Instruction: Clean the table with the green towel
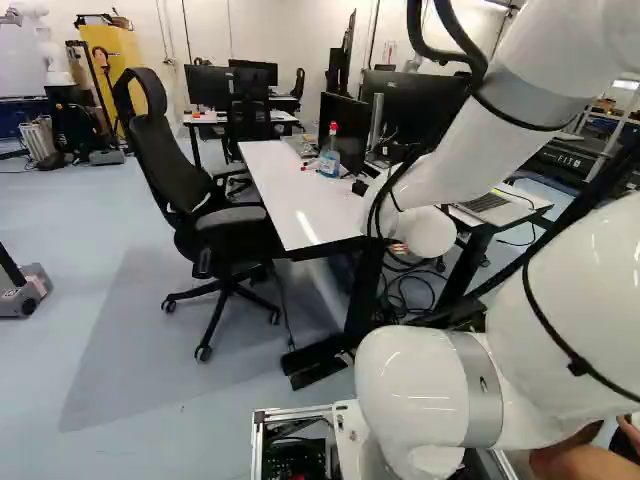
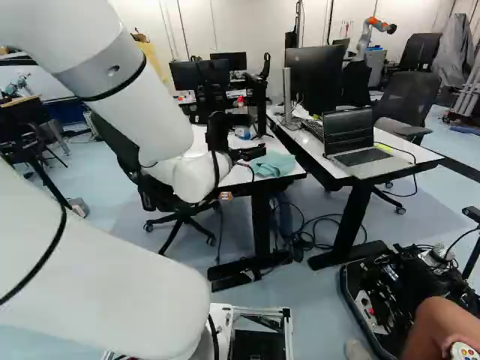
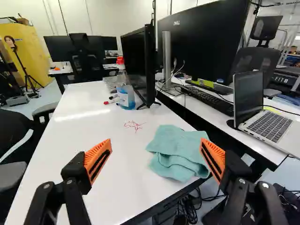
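In the right base view, the gripper [image 2: 253,136] hangs over the table left of centre, its fingers spread wide with nothing pinched. The green towel [image 2: 272,163] lies just right of centre in that view, folded and rumpled on the near corner of the white table [image 1: 300,205]. In the wrist view the towel sits ahead of the gripper [image 3: 156,143], closer to one orange pad [image 3: 213,157] than the other. Beyond it, on the tabletop, is a red scribble [image 3: 134,125] — then markers [image 3: 111,100], a spray bottle [image 3: 125,96] of blue liquid and a black monitor [image 3: 136,61]. An open laptop [image 2: 364,156] rests on the neighbouring desk [image 2: 409,154] — right of centre in the right base view. An office chair [image 1: 165,165] stands beside the table, upper left in the left base view.
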Tool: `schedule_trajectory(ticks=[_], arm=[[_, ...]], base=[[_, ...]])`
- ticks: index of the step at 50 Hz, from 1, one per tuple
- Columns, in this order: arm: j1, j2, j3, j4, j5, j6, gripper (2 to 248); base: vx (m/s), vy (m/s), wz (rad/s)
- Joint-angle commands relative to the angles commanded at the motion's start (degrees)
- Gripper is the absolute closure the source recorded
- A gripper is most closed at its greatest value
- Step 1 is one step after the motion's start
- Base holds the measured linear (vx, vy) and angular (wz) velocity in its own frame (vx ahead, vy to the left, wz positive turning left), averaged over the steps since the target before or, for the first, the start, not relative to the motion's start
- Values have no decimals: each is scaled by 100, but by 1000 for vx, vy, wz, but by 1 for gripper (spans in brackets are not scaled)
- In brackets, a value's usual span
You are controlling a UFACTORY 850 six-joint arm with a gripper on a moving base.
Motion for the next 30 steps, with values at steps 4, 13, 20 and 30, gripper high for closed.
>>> schedule_trajectory(ticks=[4, 13, 20, 30], arm=[[-64, -54, -102, 0, -60, 0, 3], [-158, -218, -369, 0, -233, 0, 3], [-219, -433, -588, 0, -396, 0, 3], [-292, -775, -906, 0, -628, 0, 3]], base=[[0, 0, 0], [0, 0, 0], [0, 0, 0], [0, 0, 0]])
